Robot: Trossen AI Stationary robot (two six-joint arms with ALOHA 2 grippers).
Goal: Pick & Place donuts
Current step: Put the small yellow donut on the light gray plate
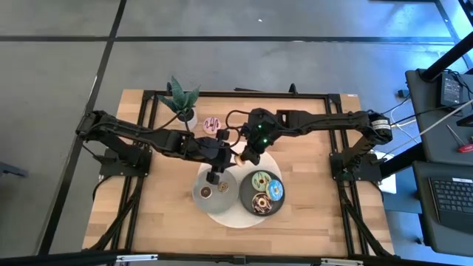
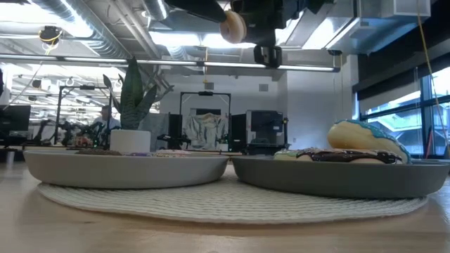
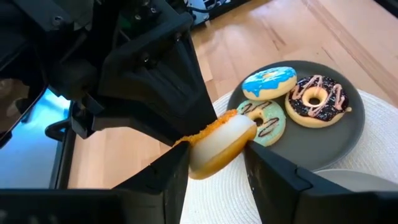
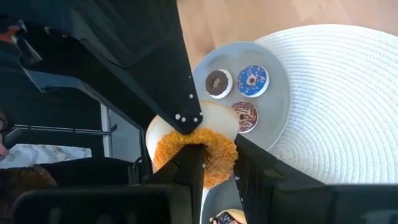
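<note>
- The right gripper (image 4: 214, 155) is grasping an orange-iced donut (image 4: 198, 154) by its rim, with both fingers pressing on it.
- The donut is hanging in the air above the middle of the table (image 1: 148, 214), over the far rim of a round white mat (image 4: 336, 93), and is touching nothing below it.
- The left gripper (image 3: 214, 155) is standing around the same donut from the opposite side; I cannot tell if it is already clenching the donut or only surrounding it.
- A grey plate (image 3: 348, 137) is lying on the mat, toward the right edge of the table, and is carrying three larger donuts: a blue donut (image 3: 269, 82), a mint-green donut (image 3: 266, 119) with dark stripes, and a chocolate donut (image 3: 315, 99) with pink stripes.
- A second grey plate (image 4: 273, 112) is lying just beside it, toward the left edge, and is carrying three smaller donuts (image 4: 218, 83).
- A pink donut (image 1: 213, 124) is lying on the bare table near the far edge, just beside a small potted plant (image 1: 181, 100).
</note>
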